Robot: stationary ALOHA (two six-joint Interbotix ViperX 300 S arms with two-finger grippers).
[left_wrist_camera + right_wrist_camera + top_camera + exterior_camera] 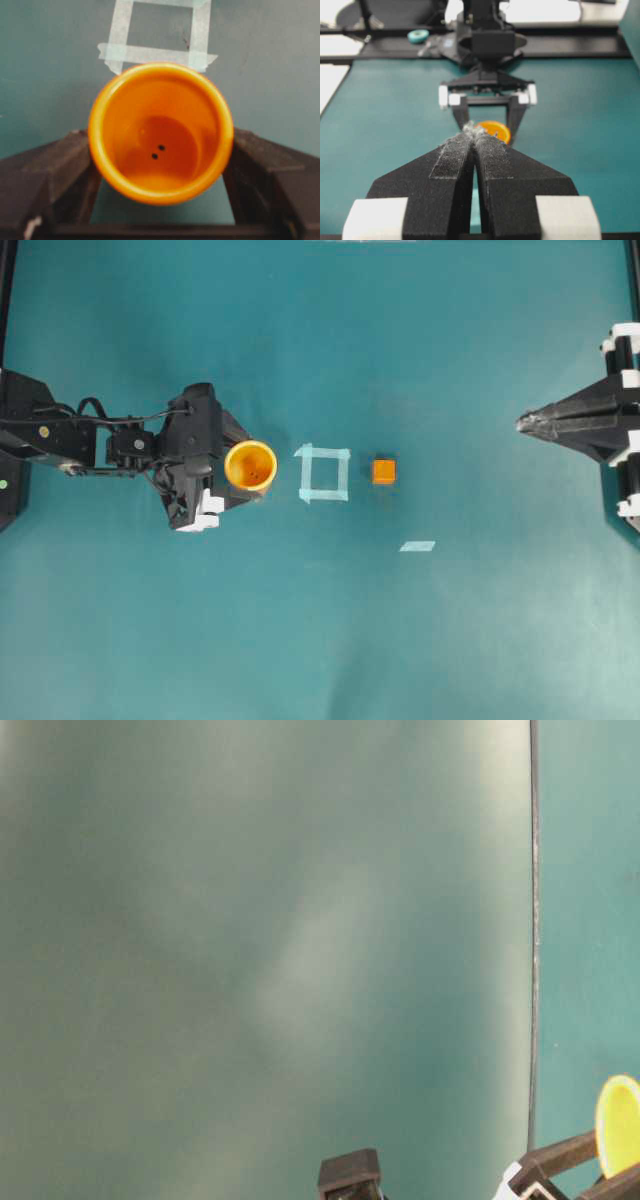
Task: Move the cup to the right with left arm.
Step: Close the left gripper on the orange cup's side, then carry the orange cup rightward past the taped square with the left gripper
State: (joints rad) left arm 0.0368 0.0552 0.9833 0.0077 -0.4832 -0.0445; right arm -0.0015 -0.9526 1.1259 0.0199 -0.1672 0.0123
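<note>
1. Overhead exterior view, far left: the left arm (60,435) reaches in from the left edge over the teal table (320,640), with black cables on its upper side.
2. At its end, the left gripper (240,468) has its two fingers on both sides of the cup (250,464). In the left wrist view the fingers (70,165) stand close against the cup's (161,132) walls on each side, so the jaws are about as wide apart as the cup and appear to hold it.
3. The cup is orange, mouth up, and two small dark dots are visible on its inside bottom. It stands left of the table's middle.
4. Just beside the cup, on the right of it, is a square of pale tape (323,473) stuck to the table. In the left wrist view the cup's rim comes right up to the near edge of this tape square (159,35).
5. Next to the right is a small orange cube (384,471), apart from the tape square.
6. Lower and a little more right lies a short strip of tape (417,546).
7. At the right edge, the right gripper (525,422) points toward the middle, well apart from the cube. In the right wrist view its fingertips (472,132) are pressed together with nothing between them.
</note>
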